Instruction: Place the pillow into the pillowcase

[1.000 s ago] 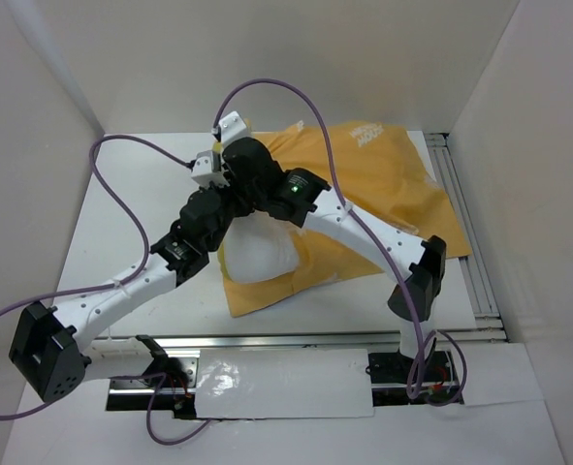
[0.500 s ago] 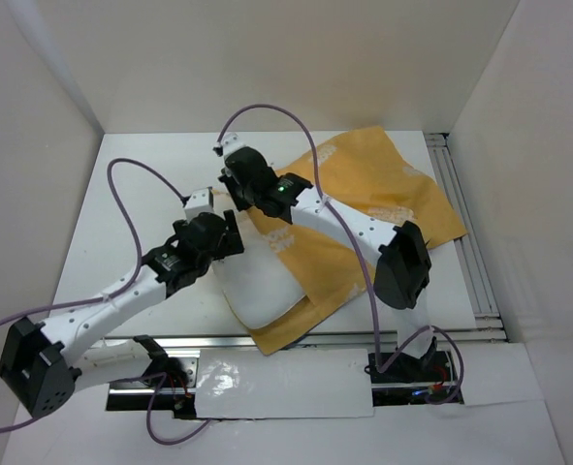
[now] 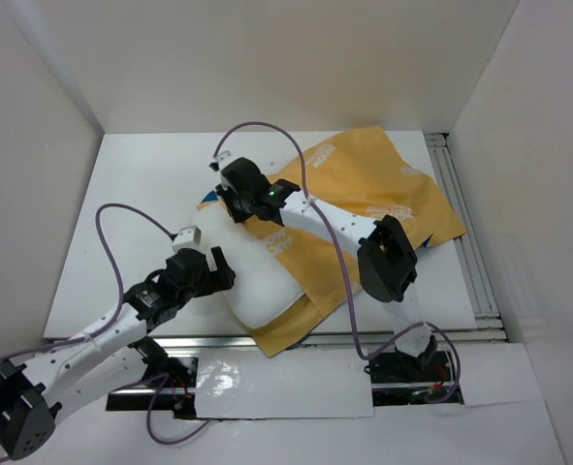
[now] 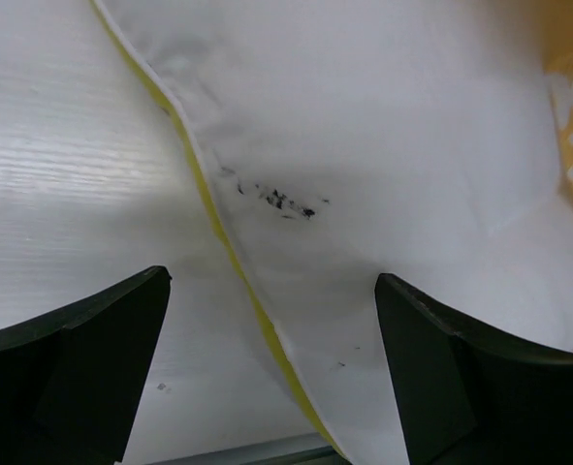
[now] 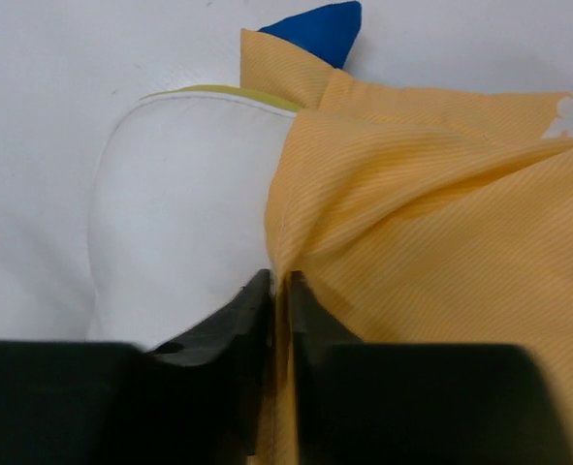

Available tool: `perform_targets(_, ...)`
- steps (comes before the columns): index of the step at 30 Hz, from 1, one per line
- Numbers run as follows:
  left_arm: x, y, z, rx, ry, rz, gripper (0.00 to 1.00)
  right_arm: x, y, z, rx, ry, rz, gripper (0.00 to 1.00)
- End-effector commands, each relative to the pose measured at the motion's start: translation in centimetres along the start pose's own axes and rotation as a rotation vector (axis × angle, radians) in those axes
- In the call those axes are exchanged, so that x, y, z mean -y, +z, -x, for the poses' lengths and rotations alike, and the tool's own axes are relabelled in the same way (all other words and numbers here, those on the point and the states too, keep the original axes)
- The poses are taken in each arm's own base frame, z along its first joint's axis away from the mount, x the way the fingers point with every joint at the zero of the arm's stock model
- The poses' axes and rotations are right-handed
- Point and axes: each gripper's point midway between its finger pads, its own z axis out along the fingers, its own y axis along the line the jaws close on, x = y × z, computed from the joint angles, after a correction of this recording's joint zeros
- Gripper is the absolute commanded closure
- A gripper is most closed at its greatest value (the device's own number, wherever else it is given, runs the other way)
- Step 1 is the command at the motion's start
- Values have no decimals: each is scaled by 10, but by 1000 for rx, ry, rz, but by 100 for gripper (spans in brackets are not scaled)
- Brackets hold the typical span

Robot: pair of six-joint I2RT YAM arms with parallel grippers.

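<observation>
The white pillow (image 3: 262, 281) lies near the table's front, its right part inside the mustard-orange pillowcase (image 3: 364, 184). My left gripper (image 3: 213, 266) is open beside the pillow's left side. In the left wrist view the pillow (image 4: 383, 126) and its yellow edge (image 4: 218, 232) pass between the wide-apart fingers of my left gripper (image 4: 271, 279), untouched. My right gripper (image 3: 230, 199) is at the far left of the case's mouth. In the right wrist view my right gripper (image 5: 278, 279) is shut on the hem of the pillowcase (image 5: 441, 223), with the pillow (image 5: 179, 203) to the left.
White walls enclose the table (image 3: 131, 194) on three sides. Metal rails run along the right side (image 3: 461, 223) and the front edge (image 3: 296, 339). Purple cables loop above both arms. A blue corner (image 5: 315, 29) of the case's inside sticks out beyond the pillow.
My left gripper opened, let go and drew back toward the near left. The right gripper shifted slightly nearer, still on the hem. The pillowcase now lies no further over the pillow.
</observation>
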Motion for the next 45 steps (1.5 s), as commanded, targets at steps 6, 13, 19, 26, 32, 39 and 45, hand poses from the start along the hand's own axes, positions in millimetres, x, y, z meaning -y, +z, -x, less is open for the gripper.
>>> perform_targets(6, 46, 11, -18, -42, -51, -272, 0, 2, -12, -5, -20, -16, 18, 21)
perform_targets(13, 45, 21, -11, 11, -93, -249, 65, 43, -55, -12, 25, 40, -110, 5)
perform_targets(19, 42, 45, 3, 28, -88, -135, 80, 78, -107, -37, 31, 90, -152, 0)
perform_targets(26, 43, 69, 17, 35, -107, -66, 90, 139, -161, -97, -40, 242, -316, 0)
perform_targets(32, 39, 77, 11, 3, -143, -77, 90, 159, -149, -132, -48, 346, -252, 0)
perform_targets(39, 49, 57, 6, -25, -67, -150, 84, 174, -98, -121, -26, 381, -166, 0)
perform_targets(45, 26, 39, 3, -12, 8, -71, 68, 181, -55, -72, 62, 382, -88, 0)
